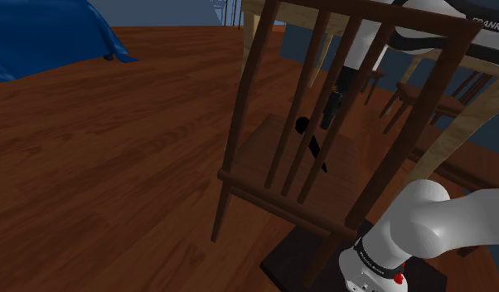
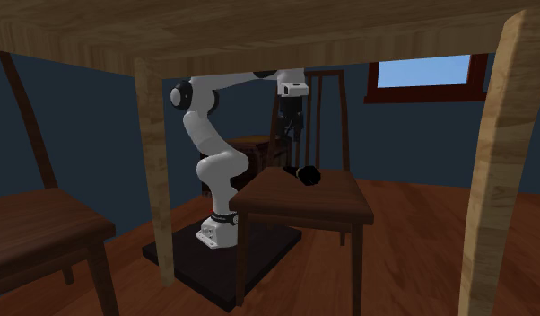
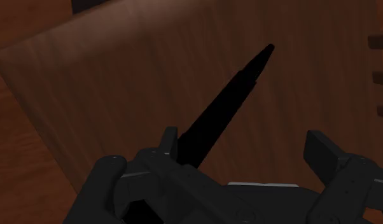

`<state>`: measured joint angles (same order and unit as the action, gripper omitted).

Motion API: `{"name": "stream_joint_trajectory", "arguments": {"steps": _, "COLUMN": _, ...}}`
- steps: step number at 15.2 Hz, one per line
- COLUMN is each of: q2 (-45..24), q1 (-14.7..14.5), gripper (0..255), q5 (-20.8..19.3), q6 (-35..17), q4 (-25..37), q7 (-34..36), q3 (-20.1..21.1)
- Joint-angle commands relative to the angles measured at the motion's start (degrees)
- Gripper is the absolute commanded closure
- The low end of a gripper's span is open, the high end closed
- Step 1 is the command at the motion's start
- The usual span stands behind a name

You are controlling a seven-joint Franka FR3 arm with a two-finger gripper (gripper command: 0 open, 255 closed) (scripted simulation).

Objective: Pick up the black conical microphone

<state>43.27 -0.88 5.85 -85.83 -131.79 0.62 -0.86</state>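
The black conical microphone [image 1: 311, 143] lies flat on the dark wooden chair seat [image 1: 273, 149], seen through the slats of the chair back. Its round head [image 2: 307, 174] rests toward the seat's front edge. My gripper [image 2: 292, 140] hangs a short way above it, pointing down, apart from it. In the wrist view the microphone [image 3: 228, 105] tapers away from the hand, its wide end running beside one finger [image 3: 168, 144]. The gripper [image 3: 247, 151] is open, and neither finger touches the microphone.
The chair back's slats [image 1: 316, 99] rise between the shoulder camera and the arm. A light wooden table [image 2: 259, 31] with pale legs [image 2: 155, 171] spans overhead. Another chair seat [image 2: 35, 224] is nearby. A blue draped object [image 1: 49, 33] lies on the wood floor.
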Motion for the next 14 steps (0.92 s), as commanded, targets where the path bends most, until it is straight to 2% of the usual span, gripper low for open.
{"name": "stream_joint_trajectory", "arguments": {"steps": 1, "q2": 0.0, "q1": 0.0, "gripper": 0, "q5": 0.0, "q6": 0.0, "q4": 0.0, "q7": 0.0, "q3": 0.0}}
{"name": "stream_joint_trajectory", "arguments": {"steps": 6, "q2": 4.82, "q1": 13.86, "gripper": 0, "q5": -0.41, "q6": -17.92, "q4": -11.59, "q7": 36.42, "q3": 14.06}}
{"name": "stream_joint_trajectory", "arguments": {"steps": 14, "q2": 5.24, "q1": 13.64, "gripper": 0, "q5": 0.45, "q6": -23.51, "q4": -17.59, "q7": 36.51, "q3": 15.02}}
